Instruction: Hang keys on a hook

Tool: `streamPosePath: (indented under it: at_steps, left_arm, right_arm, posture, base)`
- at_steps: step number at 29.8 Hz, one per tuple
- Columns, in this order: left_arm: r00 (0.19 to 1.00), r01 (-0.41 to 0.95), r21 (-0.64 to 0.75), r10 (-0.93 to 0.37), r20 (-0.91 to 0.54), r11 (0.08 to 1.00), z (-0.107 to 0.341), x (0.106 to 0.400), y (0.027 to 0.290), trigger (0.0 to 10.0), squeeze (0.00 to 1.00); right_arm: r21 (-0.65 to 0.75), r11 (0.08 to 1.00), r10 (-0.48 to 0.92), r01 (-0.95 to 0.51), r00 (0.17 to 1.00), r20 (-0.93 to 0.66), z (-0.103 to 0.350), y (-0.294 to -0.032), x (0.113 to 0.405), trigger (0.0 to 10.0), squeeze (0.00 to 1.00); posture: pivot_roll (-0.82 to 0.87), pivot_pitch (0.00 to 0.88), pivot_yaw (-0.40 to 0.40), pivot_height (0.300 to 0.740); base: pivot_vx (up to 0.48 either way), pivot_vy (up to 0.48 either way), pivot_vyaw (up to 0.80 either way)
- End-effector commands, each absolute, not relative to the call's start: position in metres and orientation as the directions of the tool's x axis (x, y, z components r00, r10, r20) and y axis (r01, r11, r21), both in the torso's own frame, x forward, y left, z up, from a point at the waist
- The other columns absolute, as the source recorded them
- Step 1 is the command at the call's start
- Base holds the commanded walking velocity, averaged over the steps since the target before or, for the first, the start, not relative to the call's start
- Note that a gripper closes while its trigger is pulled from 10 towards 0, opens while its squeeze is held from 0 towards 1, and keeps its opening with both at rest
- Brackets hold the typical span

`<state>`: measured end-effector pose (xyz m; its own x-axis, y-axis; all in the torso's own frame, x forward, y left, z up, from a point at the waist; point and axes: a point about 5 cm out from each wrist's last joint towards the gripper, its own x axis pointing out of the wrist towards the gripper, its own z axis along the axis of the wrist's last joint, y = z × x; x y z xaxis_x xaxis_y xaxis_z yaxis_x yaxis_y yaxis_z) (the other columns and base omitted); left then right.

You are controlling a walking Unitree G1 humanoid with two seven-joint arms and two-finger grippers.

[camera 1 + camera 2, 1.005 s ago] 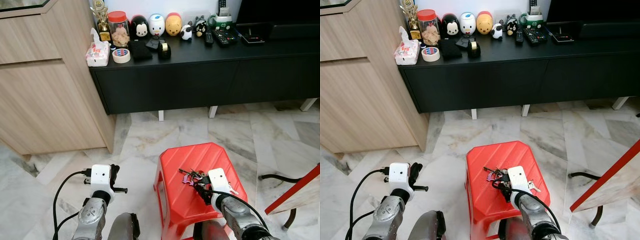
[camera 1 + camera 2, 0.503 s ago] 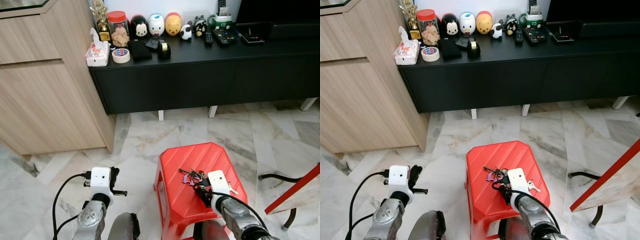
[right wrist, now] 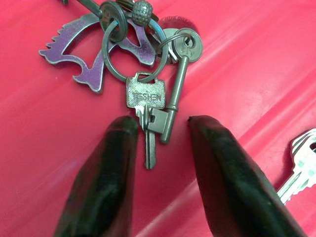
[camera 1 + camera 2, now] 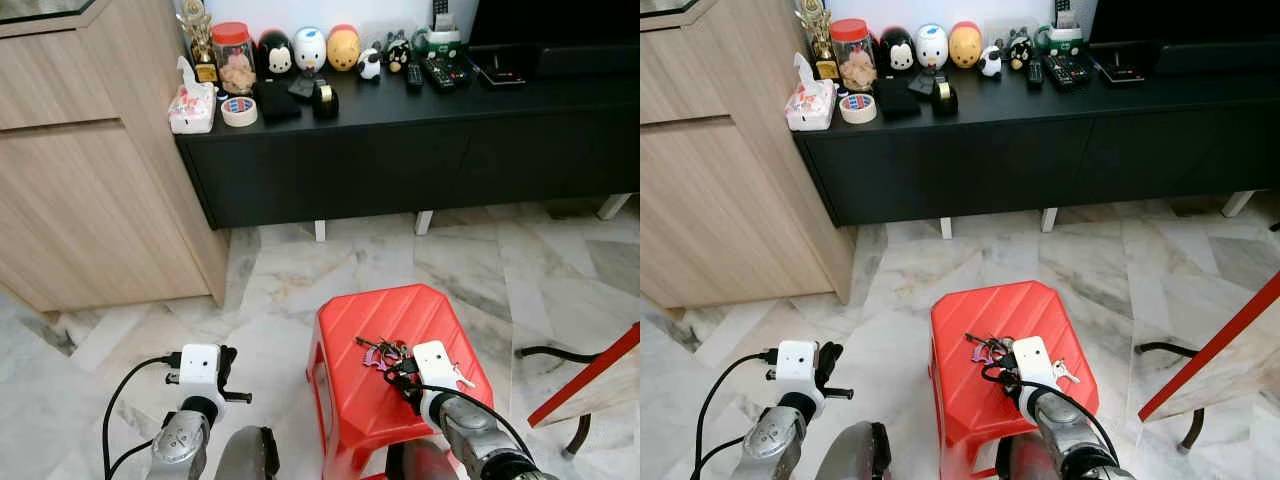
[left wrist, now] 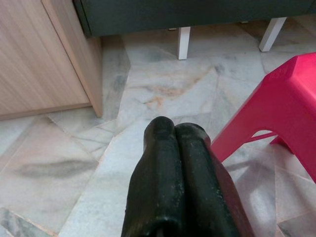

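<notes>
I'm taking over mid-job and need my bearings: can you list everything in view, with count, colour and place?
Keys: one bunch, silver with purple horse tag, on stool top.
Loose keys: more than one, silver, on stool beside the bunch.
Stool: one, red, on marble floor.
Cabinet: one, black, against the wall, holding figurines, tape, remotes.
Cupboard: one, light wood, left of the cabinet.
Left claw: fingers together, high over the floor beside the stool.
Right claw: open, fingers straddling the bunch's keys.

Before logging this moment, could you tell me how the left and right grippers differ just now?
The right gripper is open, its fingers astride the keys on the red stool; the left gripper is shut and empty. The right is over the stool top; the left is above the marble floor beside it. Both have black fingers.
</notes>
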<state>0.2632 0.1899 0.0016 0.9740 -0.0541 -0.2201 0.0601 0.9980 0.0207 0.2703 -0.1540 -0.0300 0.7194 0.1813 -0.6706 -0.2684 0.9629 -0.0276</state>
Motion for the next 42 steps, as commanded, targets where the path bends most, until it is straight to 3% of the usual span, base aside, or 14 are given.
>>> streamPosePath:
  at_steps: [1,18,31,42]
  left_arm:
    - [0.968,0.067,0.034,-0.057,-0.245,0.997,-0.003,0.261,0.192,10.0,0.0]
    - [0.966,0.068,0.034,-0.058,-0.252,0.997,-0.004,0.262,0.192,10.0,0.0]
    - [0.967,0.061,0.039,-0.049,-0.251,0.997,0.001,0.269,0.196,10.0,0.0]
    - [0.959,0.051,0.034,-0.039,-0.279,0.998,-0.003,0.269,0.195,10.0,0.0]
  right_arm:
    - [-0.01,0.957,0.201,-0.29,0.686,-0.699,-0.037,-0.149,0.262,0.0,0.0]
    - [-0.005,0.952,0.22,-0.306,0.696,-0.683,-0.036,-0.144,0.263,0.0,0.0]
    - [-0.013,0.975,0.182,-0.221,0.835,-0.52,-0.02,-0.143,0.274,0.0,0.0]
    - [0.07,0.987,0.161,-0.148,0.952,-0.259,0.003,-0.143,0.275,0.0,0.0]
  posture:
    - [0.05,0.12,0.016,0.613]
    - [0.05,0.112,0.017,0.613]
    - [0.05,0.092,0.012,0.613]
    - [0.02,0.065,0.009,0.613]
  base:
    - [0.0,0.0,0.0]
    - [0.0,0.0,0.0]
    - [0.0,0.0,0.0]
    - [0.0,0.0,0.0]
